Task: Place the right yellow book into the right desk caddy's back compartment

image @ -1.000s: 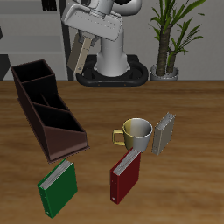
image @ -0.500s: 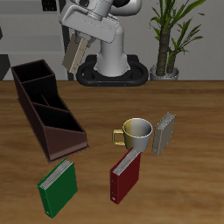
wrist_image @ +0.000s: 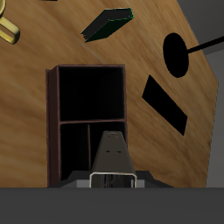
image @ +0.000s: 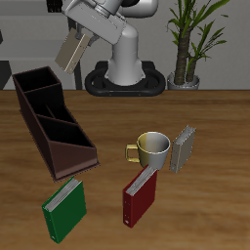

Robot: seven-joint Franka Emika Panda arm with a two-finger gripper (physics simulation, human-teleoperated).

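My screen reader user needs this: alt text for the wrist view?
A small tan-yellow book, gripped at one end, hangs above the long dark brown desk caddy on the wooden table. Beyond it lie a green book and a yellow mug's handle.

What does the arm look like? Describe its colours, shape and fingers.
The arm is white with rounded, bulky links and grey-shaded joints, rising from a white base on a black plate. The gripper has a boxy white body. Its fingers are short and grey. No cables or markings are visible.
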